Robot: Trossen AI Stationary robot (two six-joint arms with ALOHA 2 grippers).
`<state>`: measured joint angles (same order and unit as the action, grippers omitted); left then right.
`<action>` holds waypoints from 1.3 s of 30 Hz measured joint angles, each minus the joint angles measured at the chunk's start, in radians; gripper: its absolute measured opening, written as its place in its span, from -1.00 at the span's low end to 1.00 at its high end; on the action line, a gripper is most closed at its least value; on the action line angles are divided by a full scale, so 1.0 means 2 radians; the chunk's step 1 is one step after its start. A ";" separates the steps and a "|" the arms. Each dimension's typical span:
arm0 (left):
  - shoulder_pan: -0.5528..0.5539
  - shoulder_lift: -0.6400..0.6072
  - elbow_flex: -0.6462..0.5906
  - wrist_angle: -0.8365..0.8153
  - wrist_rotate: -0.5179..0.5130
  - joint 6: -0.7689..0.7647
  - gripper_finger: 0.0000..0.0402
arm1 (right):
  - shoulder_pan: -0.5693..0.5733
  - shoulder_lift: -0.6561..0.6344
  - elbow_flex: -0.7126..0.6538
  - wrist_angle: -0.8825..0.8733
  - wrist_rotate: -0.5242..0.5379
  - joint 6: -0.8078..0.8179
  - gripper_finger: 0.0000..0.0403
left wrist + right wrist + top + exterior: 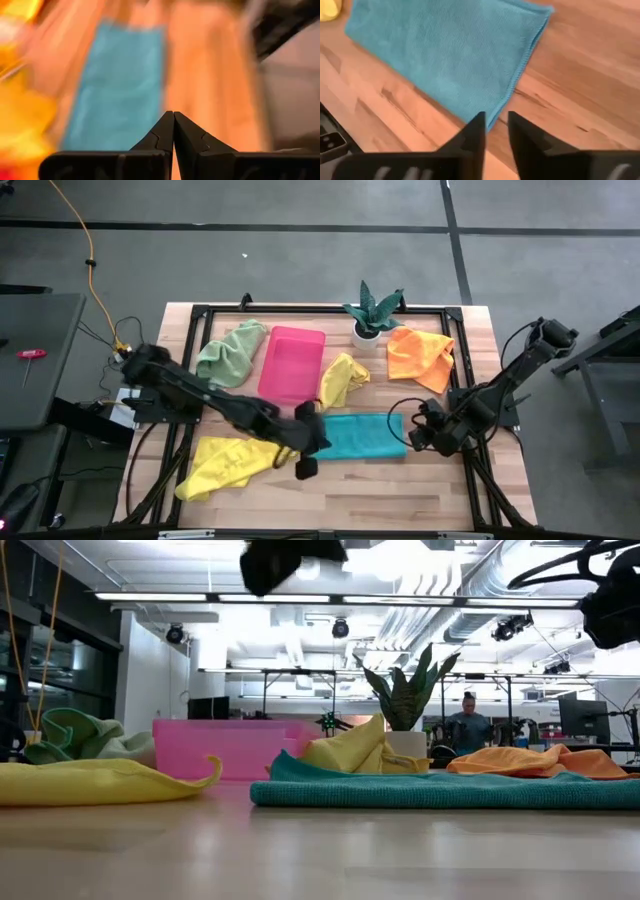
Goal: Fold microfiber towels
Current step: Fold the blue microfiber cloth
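Note:
A teal towel (365, 435) lies flat and folded into a rectangle on the table's near middle, also seen in the low view (440, 790). My left gripper (307, 467) hangs shut above the table just off the towel's near left corner; its wrist view shows shut fingertips (173, 117) over the teal towel (120, 85). My right gripper (415, 432) hovers at the towel's right end, with a narrow gap between its fingers (496, 122) above the towel's edge (520, 75). Neither touches the cloth.
A crumpled yellow towel (228, 462) lies near left. Another yellow towel (342, 378), a pale green one (232, 352) and an orange one (420, 355) lie farther back around a pink tray (292, 363). A potted plant (372, 315) stands at the far edge.

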<state>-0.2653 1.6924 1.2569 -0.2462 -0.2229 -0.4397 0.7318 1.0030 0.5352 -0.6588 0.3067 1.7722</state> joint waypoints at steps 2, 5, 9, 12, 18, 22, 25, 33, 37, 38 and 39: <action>0.002 -0.038 -0.058 0.104 0.017 -0.021 -1.00 | -0.003 0.000 0.000 0.001 -0.002 -0.005 -0.42; 0.004 -0.082 -0.151 0.260 0.013 -0.074 -1.00 | -0.010 0.003 0.000 0.000 -0.004 -0.014 -0.16; 0.001 -0.116 -0.259 0.371 -0.031 -0.198 -1.00 | -0.025 0.015 -0.001 -0.014 -0.019 -0.012 0.06; -0.011 -0.124 -0.309 0.384 -0.067 -0.289 -1.00 | -0.044 0.034 -0.001 -0.011 -0.022 -0.010 0.11; -0.034 -0.119 -0.336 0.385 -0.104 -0.379 -1.00 | -0.083 0.092 -0.001 0.024 -0.038 -0.025 0.12; -0.036 -0.119 -0.337 0.385 -0.108 -0.381 -1.00 | -0.098 0.128 -0.001 0.049 -0.047 -0.026 0.12; -0.035 -0.119 -0.337 0.380 -0.108 -0.381 -1.00 | -0.103 0.149 -0.001 0.067 -0.059 -0.025 0.12; -0.034 -0.119 -0.337 0.371 -0.108 -0.377 -1.00 | -0.105 0.188 0.009 0.088 -0.059 0.001 0.11; -0.034 -0.119 -0.337 0.365 -0.109 -0.377 -1.00 | -0.108 0.200 0.021 0.080 -0.063 0.010 0.04; -0.034 -0.119 -0.337 0.363 -0.109 -0.377 -1.00 | -0.108 0.204 0.025 0.078 -0.066 0.011 0.01; -0.034 -0.119 -0.337 0.359 -0.109 -0.378 -1.00 | -0.108 0.209 0.030 0.078 -0.068 0.011 -0.03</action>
<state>-0.3336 1.4548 0.5838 0.4727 -0.4404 -1.1949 0.5152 1.4208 0.5949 -0.5036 0.1715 1.7947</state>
